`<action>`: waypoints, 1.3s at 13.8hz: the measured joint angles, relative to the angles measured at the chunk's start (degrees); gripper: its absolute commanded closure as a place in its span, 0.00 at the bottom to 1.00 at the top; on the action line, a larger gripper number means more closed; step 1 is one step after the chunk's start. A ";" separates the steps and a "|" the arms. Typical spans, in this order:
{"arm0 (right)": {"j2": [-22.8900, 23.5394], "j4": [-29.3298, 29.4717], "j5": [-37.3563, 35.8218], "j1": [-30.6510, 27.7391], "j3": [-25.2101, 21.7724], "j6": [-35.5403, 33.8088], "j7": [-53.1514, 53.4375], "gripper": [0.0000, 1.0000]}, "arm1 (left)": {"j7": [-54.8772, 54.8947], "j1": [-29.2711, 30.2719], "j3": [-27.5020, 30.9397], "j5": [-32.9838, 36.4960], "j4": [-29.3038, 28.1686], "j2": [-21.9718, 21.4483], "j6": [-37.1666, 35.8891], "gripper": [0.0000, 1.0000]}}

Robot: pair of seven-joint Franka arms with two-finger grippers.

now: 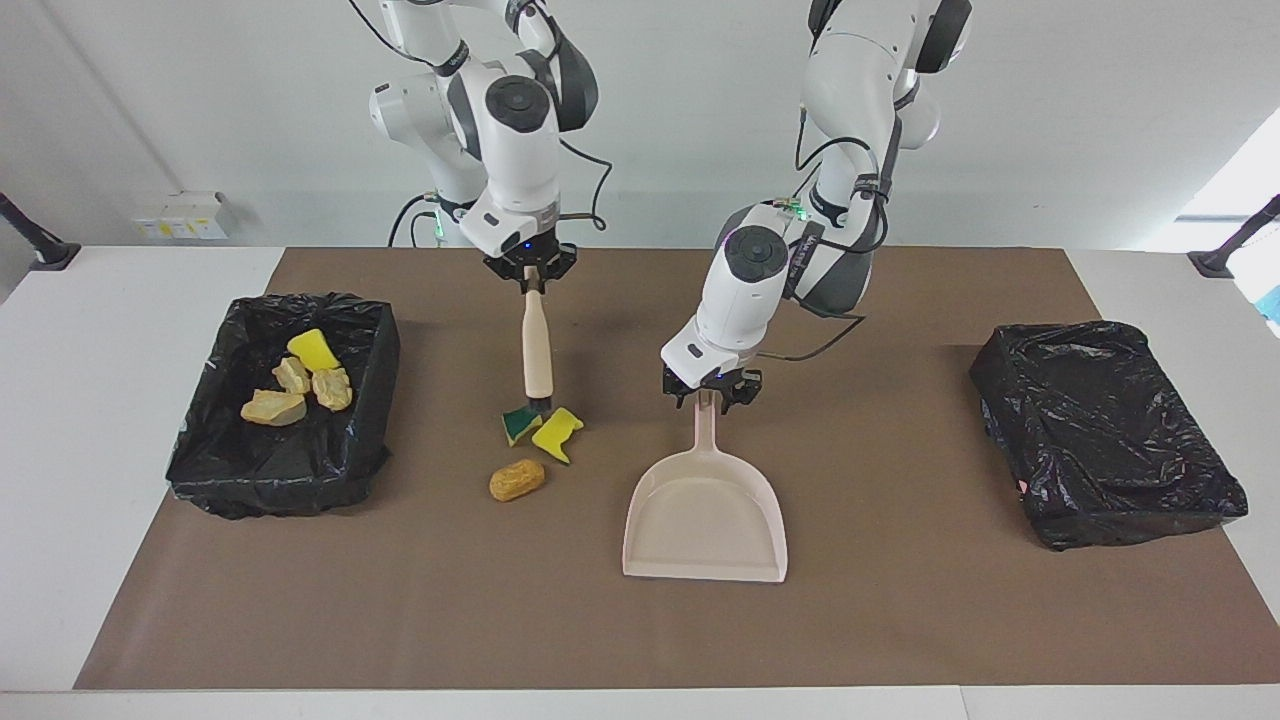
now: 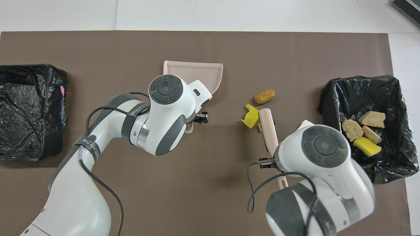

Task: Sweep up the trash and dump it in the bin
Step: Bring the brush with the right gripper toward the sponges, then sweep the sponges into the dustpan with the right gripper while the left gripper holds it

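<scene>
My right gripper (image 1: 531,275) is shut on the top of a wooden-handled brush (image 1: 537,345), whose dark head is held above the mat near a green-yellow sponge bit (image 1: 520,425). A yellow sponge bit (image 1: 558,434) (image 2: 251,116) and an orange-brown lump (image 1: 517,480) (image 2: 264,96) lie beside it. My left gripper (image 1: 708,392) is closing on the handle of the beige dustpan (image 1: 705,510) (image 2: 193,73), which lies flat on the mat, apart from this trash and toward the left arm's end. The black-lined bin (image 1: 380,400) (image 2: 328,98) at the right arm's end holds several scraps (image 1: 300,385).
A second bin (image 1: 1105,435) (image 2: 29,111), wrapped in a black bag, stands at the left arm's end of the brown mat (image 1: 900,620). White table shows around the mat's edges.
</scene>
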 measured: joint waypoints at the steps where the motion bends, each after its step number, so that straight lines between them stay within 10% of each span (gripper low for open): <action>1: 0.39 0.00 -0.05 -2.82 -0.02 1.71 -3.49 1.00 | 0.02 0.00 0.03 0.07 0.02 0.00 -0.01 1.00; 12: 11.98 -1.68 -0.42 -14.80 0.38 21.30 -19.46 1.00 | 18.28 0.16 1.63 11.56 1.51 -8.35 -9.27 1.00; 18: 12.02 -3.42 0.47 -10.75 0.95 21.61 -15.61 1.00 | 52.59 6.38 2.21 11.77 -1.07 -14.62 -21.83 1.00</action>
